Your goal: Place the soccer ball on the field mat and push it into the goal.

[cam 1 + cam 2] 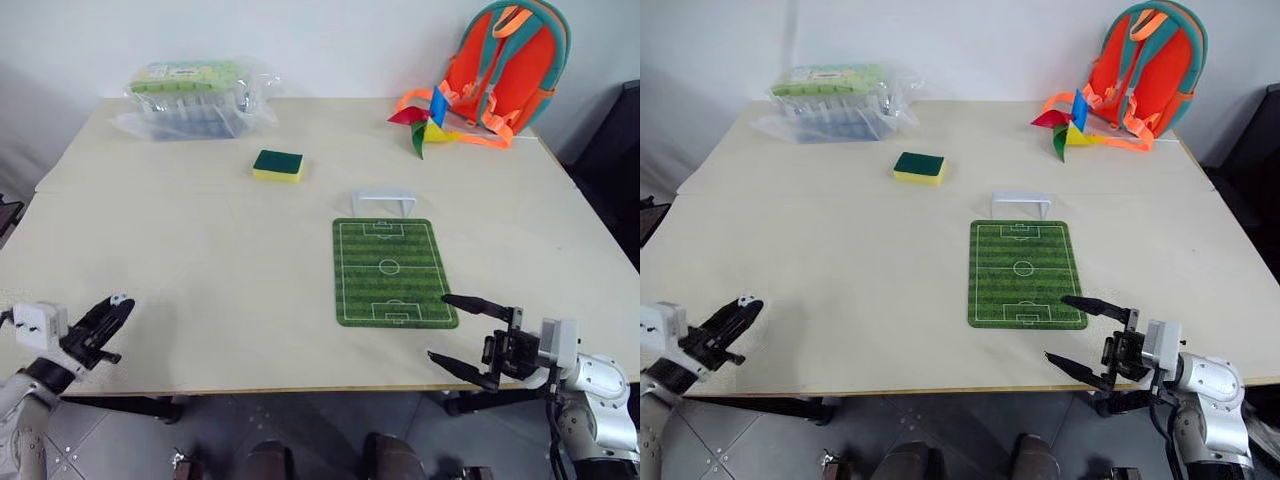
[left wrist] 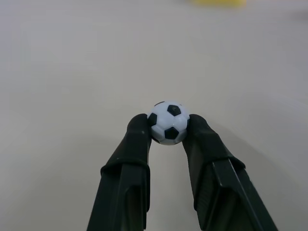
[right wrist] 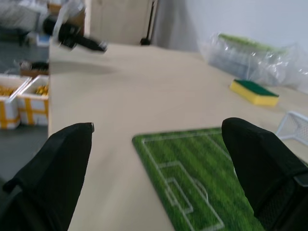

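left fingers (image 2: pixel 167 144) pinch soccer ball (image 2: pixel 168 122), counter's 8 o'clock | right fingers (image 1: pixel 462 334) spread empty, mat's (image 1: pixel 390 271) 5 o'clock

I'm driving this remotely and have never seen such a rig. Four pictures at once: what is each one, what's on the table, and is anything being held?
It is a humanoid robot with two arms, each ending in a gripper of two black fingers. Two pictures come from a head camera looking down over the table; the other two come from cameras on each wrist, looking along that gripper's fingers.

On the table lie the green mat, a white goal at its far end, a sponge, a plastic-wrapped pack, a pinwheel and a backpack.

The left gripper pinches the ball, seen in its wrist picture. The right gripper is open and holds nothing, near the mat's close corner.
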You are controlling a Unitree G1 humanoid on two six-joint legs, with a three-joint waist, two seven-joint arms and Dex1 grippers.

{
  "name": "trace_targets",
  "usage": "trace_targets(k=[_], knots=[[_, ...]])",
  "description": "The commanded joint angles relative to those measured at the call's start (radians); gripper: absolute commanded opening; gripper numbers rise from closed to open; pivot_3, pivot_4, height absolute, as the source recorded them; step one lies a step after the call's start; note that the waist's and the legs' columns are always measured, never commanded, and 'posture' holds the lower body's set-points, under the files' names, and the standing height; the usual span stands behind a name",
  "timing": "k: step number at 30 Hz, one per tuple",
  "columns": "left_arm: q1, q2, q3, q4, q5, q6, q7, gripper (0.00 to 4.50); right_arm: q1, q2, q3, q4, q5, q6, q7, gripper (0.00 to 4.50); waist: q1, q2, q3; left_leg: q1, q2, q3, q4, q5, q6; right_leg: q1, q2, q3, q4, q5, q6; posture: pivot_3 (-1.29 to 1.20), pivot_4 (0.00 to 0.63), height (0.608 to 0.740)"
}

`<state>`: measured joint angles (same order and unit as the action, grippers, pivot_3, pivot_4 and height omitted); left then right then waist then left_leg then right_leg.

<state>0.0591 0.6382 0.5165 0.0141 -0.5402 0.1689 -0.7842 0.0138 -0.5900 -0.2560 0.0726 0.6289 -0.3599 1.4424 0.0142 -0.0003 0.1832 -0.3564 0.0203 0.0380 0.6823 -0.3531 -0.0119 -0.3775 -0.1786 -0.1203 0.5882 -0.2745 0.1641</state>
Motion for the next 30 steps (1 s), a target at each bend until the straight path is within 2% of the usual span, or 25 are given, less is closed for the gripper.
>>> trace_targets(k=[1,4,6,12,15,20,30], knots=[[-0.111,0.079,-0.221,-0.162,0.029,0.026,-0.161,0.81,0.01,-0.079,-0.085,0.056,0.031,-0.047,0.095,4.5,0.013,0.001,0.0,0.0,0.0,0.0,0.0,0.0,0.0,0.0,0.0,0.0,0.0,0.0,0.0,0.0,0.15,0.74],[-0.285,0.075,-0.436,-0.184,0.105,0.092,-0.199,0.81,0.008,-0.128,-0.14,0.133,0.038,-0.066,0.132,4.5,0.01,0.002,0.0,0.001,-0.001,0.001,0.0,0.0,0.001,0.001,0.0,0.001,-0.001,0.0,0.001,0.0,0.15,0.74],[-0.444,-0.002,-0.605,-0.155,0.169,0.124,-0.22,0.81,0.01,-0.166,-0.177,0.189,0.035,-0.083,0.152,4.5,0.012,0.003,0.0,0.001,-0.001,0.001,0.0,0.0,0.001,0.001,0.0,0.001,-0.001,0.0,0.001,0.0,0.15,0.74],[-0.694,-0.264,-0.862,0.056,0.295,0.133,-0.217,0.81,0.069,-0.189,-0.226,0.168,0.036,-0.079,0.104,4.5,0.008,0.003,0.0,0.001,-0.001,0.003,-0.001,0.0,0.001,0.001,0.001,0.001,-0.003,0.001,0.002,0.0,0.15,0.74],[-0.735,-0.327,-0.89,0.139,0.333,0.111,-0.21,0.81,0.103,-0.183,-0.235,0.126,0.037,-0.068,0.076,4.5,0.006,0.003,0.0,0.001,-0.001,0.004,0.0,0.0,0.001,0.001,0.001,0.002,-0.004,0.001,0.002,0.0,0.15,0.74],[-0.826,-0.492,-0.93,0.324,0.404,0.042,-0.149,0.81,0.238,-0.154,-0.261,-0.035,0.031,-0.028,-0.017,4.5,0.026,0.002,0.001,0.0,-0.001,0.003,0.001,0.001,0.002,0.002,0.001,0.002,-0.005,0.002,0.003,0.0,0.15,0.74],[-0.8,-0.57,-0.964,0.374,0.478,0.005,-0.146,0.81,0.295,-0.153,-0.275,-0.098,-0.005,0.01,-0.108,4.5,0.033,0.002,0.001,-0.002,-0.002,0.004,0.001,-0.001,0.004,0.001,0.0,0.002,-0.009,0.003,0.006,0.0,0.15,0.74]])
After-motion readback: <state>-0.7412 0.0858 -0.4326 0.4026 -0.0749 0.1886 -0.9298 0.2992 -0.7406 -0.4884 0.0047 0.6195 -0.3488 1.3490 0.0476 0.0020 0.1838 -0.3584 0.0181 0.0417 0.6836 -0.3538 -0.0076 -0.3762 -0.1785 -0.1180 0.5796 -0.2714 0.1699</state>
